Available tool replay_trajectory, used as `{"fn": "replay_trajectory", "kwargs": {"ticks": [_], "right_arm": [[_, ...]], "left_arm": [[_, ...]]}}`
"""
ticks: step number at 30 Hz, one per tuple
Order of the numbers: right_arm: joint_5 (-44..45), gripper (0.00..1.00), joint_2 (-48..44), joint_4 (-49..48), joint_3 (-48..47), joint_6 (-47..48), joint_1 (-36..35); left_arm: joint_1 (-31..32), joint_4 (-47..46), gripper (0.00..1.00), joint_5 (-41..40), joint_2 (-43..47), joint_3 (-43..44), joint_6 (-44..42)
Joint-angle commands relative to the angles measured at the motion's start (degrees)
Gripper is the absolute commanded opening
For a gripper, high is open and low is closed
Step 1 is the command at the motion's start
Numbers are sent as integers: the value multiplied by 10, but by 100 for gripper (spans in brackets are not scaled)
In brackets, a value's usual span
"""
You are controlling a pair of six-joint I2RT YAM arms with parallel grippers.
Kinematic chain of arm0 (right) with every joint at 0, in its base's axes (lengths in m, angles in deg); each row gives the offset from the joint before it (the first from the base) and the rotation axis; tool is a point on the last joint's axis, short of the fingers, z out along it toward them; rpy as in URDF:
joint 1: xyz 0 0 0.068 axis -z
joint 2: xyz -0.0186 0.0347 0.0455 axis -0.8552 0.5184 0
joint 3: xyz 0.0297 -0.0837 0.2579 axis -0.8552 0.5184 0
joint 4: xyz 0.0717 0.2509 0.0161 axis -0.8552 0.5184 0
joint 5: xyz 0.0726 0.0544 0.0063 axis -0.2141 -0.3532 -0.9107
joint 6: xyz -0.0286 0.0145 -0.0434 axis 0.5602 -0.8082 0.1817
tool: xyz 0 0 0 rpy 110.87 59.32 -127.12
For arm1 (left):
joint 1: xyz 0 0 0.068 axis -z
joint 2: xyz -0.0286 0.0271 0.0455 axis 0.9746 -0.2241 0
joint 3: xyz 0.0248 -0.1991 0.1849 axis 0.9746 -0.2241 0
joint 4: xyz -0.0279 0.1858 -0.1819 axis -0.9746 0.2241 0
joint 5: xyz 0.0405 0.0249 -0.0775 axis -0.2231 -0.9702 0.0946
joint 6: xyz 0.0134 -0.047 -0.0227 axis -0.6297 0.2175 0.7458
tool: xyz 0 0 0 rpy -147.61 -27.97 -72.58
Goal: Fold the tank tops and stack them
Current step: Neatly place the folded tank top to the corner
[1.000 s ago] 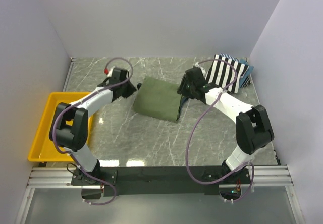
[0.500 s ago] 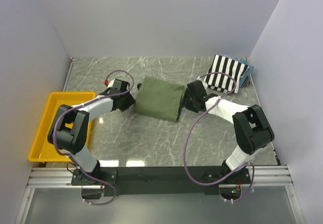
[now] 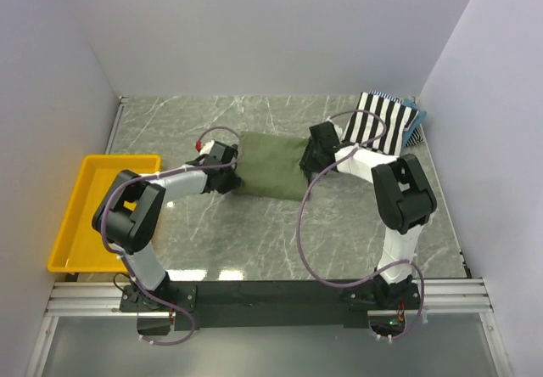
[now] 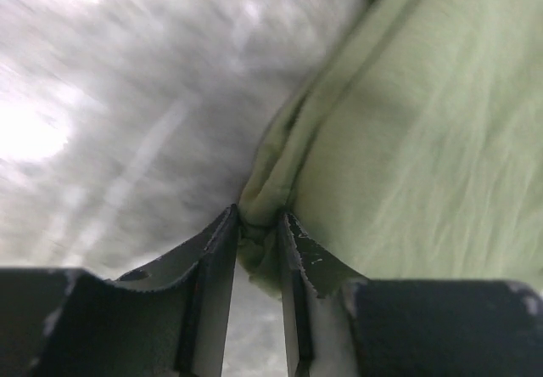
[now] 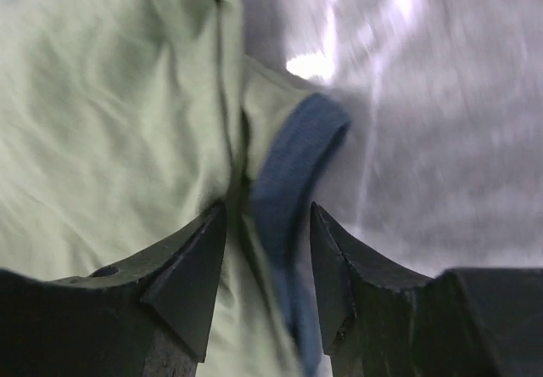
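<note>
One olive tank top [image 3: 270,166] lies folded, central on the table [image 3: 254,224]; our left gripper [image 4: 259,224] pinches its edge, our right gripper [image 5: 267,216] straddles the navy trim [image 5: 288,165], grip unclear. If that side slips during lifting, we judge the fold opens.

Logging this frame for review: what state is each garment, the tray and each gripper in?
olive-green tank top: folded into a rectangle, lying on the table, pinched at its left end only.
striped tank top: folded, at the far right corner, untouched.
yellow tray: at the table's left edge, apart from both grippers.
left gripper: shut on the olive-green tank top's folded edge.
right gripper: part open, straddling its navy-trimmed edge.
</note>
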Motion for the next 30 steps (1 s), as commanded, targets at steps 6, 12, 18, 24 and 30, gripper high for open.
{"fn": "replay_trajectory", "kwargs": {"ticks": [6, 12, 18, 24, 30], "right_arm": [[-20, 52, 73, 21, -168, 61, 27], [12, 62, 79, 79, -262, 79, 47], [39, 70, -76, 81, -136, 49, 86], [-29, 70, -213, -13, 91, -9, 91], [-110, 71, -228, -100, 201, -42, 91]], "left_arm": [[124, -10, 31, 28, 39, -39, 79], [176, -7, 34, 57, 67, -35, 78], [176, 77, 40, 32, 168, -2, 26], [166, 97, 43, 14, 158, 46, -13], [167, 115, 53, 36, 27, 140, -104]]}}
